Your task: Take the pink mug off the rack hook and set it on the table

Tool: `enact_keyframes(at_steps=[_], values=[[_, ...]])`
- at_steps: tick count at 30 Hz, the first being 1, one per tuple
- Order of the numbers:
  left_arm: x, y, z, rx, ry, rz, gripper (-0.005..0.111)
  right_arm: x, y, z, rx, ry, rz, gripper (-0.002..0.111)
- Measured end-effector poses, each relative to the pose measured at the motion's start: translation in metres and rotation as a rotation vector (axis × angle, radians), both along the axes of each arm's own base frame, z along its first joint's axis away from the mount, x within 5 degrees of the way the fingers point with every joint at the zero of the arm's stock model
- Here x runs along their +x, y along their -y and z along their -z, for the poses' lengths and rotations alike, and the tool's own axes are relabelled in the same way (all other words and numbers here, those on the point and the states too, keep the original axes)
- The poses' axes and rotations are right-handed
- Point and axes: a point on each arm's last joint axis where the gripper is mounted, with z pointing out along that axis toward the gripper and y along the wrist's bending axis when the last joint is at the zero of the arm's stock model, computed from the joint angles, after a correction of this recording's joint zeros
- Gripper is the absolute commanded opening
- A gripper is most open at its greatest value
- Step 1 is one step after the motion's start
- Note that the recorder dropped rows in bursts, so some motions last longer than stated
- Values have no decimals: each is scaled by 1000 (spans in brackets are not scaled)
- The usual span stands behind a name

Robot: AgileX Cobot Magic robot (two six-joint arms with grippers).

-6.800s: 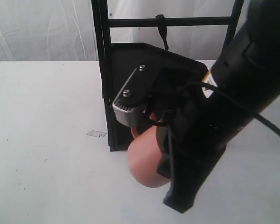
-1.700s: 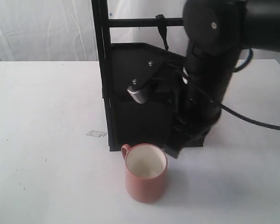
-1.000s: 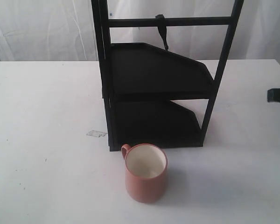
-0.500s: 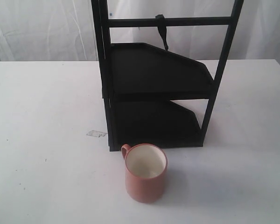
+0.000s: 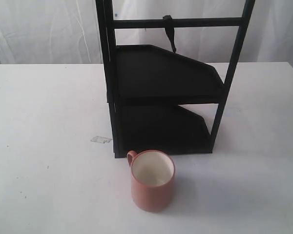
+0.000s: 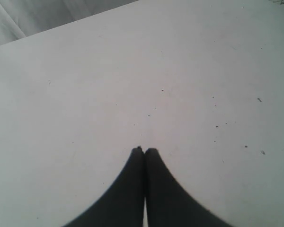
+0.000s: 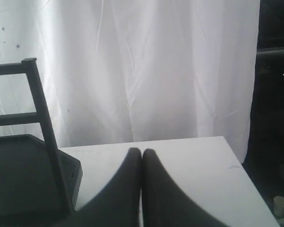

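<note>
Now find the pink mug (image 5: 152, 183) upright on the table (image 5: 49, 112), mouth up, just in front of the rack (image 5: 161, 73) — handle near its front left post, well below the rack hook (image 5: 169, 31) on the top crossbar. Find the left gripper (image 6: 144, 150) pinched together over bare tabletop; the right gripper (image 7: 142, 151) pinched together too — aimed at a white curtain (image 7: 156, 71).

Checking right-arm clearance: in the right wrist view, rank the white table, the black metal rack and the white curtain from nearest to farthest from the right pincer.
1. The white flat tabletop, spreading just beyond the right pincer.
2. The black metal rack, standing on that tabletop off to one side.
3. The white pleated curtain, hanging behind the table's far edge.
</note>
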Motion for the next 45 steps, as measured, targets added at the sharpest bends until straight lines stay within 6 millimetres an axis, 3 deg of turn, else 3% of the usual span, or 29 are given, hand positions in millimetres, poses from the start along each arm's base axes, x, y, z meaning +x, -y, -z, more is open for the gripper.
enact_keyframes(at_steps=[7, 15, 20, 24, 26, 29, 38, 45], values=[[0, 0, 0, 0, 0, 0, 0, -27, 6, 10, 0, 79, 86, 0], [0, 0, 0, 0, 0, 0, 0, -37, 12, 35, -29, 89, 214, 0], [0, 0, 0, 0, 0, 0, 0, -43, 11, 63, -119, 185, 223, 0], [0, 0, 0, 0, 0, 0, 0, -36, 10, 103, -175, 209, 211, 0], [0, 0, 0, 0, 0, 0, 0, -31, 11, 124, -199, 189, 203, 0], [0, 0, 0, 0, 0, 0, 0, -28, 11, 140, -221, 129, 201, 0], [0, 0, 0, 0, 0, 0, 0, -30, 11, 168, -227, -170, 140, 0], [0, 0, 0, 0, 0, 0, 0, -30, 10, 171, -234, -197, 101, 0]])
